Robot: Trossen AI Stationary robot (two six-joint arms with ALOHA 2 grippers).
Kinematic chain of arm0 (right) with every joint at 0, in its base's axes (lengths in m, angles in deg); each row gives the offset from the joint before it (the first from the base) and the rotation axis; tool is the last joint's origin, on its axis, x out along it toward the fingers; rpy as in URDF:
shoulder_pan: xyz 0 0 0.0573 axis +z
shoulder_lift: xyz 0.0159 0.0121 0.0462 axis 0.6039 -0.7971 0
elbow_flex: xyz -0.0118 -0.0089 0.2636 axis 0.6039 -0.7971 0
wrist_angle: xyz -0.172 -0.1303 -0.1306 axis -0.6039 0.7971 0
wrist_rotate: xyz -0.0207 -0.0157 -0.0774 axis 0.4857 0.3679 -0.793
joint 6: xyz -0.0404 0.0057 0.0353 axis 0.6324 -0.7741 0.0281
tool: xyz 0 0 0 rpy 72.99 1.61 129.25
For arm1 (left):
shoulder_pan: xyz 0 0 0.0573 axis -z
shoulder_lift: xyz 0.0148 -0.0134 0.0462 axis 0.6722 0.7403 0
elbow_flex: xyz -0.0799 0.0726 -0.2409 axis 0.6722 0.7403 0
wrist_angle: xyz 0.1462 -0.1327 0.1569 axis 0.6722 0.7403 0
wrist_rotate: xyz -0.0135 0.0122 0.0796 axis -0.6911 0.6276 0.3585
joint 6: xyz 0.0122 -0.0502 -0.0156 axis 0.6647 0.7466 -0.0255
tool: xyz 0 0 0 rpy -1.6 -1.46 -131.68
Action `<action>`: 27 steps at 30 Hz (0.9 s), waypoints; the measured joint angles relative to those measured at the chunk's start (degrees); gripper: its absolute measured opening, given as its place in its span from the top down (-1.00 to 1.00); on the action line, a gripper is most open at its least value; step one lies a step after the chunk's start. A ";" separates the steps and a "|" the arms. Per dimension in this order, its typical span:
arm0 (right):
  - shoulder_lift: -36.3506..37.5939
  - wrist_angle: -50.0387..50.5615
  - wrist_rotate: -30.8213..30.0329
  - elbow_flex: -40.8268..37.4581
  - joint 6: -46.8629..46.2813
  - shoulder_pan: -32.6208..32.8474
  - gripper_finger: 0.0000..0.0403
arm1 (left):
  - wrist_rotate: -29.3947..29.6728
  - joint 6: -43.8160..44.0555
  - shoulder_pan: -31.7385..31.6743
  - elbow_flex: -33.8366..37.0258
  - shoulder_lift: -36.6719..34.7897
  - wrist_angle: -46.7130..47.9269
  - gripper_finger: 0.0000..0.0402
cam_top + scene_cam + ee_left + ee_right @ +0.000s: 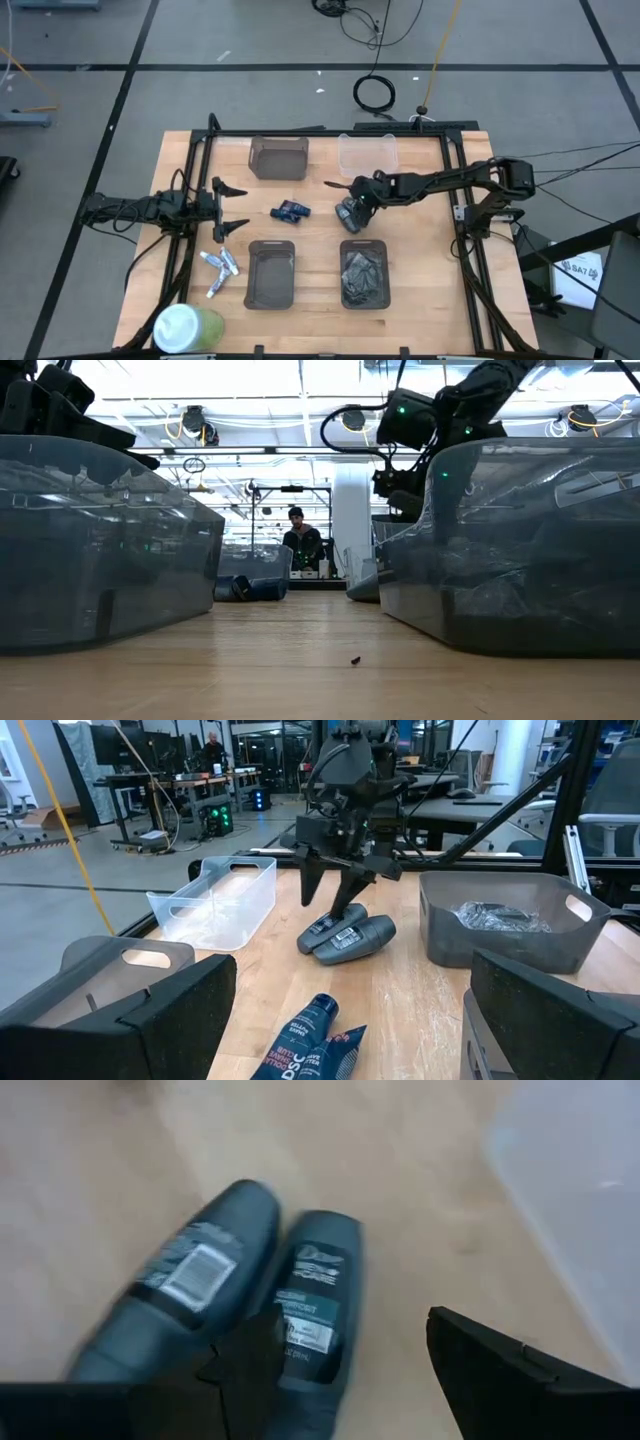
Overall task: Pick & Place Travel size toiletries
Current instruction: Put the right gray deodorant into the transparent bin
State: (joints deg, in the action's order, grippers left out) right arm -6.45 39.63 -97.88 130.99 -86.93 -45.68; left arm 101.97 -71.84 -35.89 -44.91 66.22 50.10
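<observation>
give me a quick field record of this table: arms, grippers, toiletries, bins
left gripper: open, waiting at the table's left side
right gripper: open, hovering over the two dark grey bottles at mid-table
small white-and-silver squeeze tubes: lying loose near the left front, untouched
blue tubes: flat at centre
dark rectangular trays: two in front; the right one holds crinkled plastic
clear plastic bin: at the back

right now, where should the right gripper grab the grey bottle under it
Likely mid-body, across the narrow width, from above: the grey bottle lies flat, touching its twin, so one finger must enter that seam. The right gripper is open over it.
</observation>
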 joint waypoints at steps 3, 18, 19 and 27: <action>-0.10 -1.32 3.55 -0.83 -0.69 0.04 -0.18 | 0.00 0.00 0.00 0.00 0.02 0.00 -0.97; -0.11 6.24 4.68 -0.95 5.24 1.79 -0.18 | 0.02 0.00 0.00 0.00 0.02 0.02 -0.97; -0.11 6.82 4.68 -0.95 6.11 1.79 -0.18 | 0.02 0.02 0.00 0.00 0.02 0.01 -0.97; -0.11 10.26 4.70 -0.95 8.51 1.79 -0.18 | 0.02 0.01 0.00 0.01 0.00 0.02 -0.97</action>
State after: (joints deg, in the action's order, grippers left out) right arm -6.56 49.89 -93.18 130.04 -78.43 -43.89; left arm 102.00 -71.84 -35.89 -44.90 66.22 50.12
